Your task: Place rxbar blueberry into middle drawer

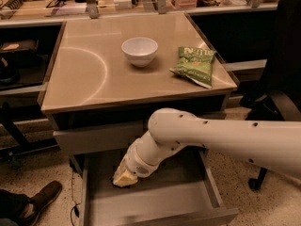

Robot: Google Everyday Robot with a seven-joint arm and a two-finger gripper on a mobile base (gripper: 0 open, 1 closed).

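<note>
My white arm reaches down from the right into the open middle drawer [188, 199], a plain grey metal box pulled out below the counter. My gripper [123, 178] hangs low over the left part of the drawer floor, its pale tip close to the floor. The rxbar blueberry is hidden; I see no dark wrapper in the drawer or on the counter.
A white bowl [139, 51] and a green chip bag [194, 66] lie on the beige counter [89, 79]. The top drawer front [94, 138] stands slightly out above the open drawer. A shoe [40, 199] is at the lower left, a dark chair [282, 79] at the right.
</note>
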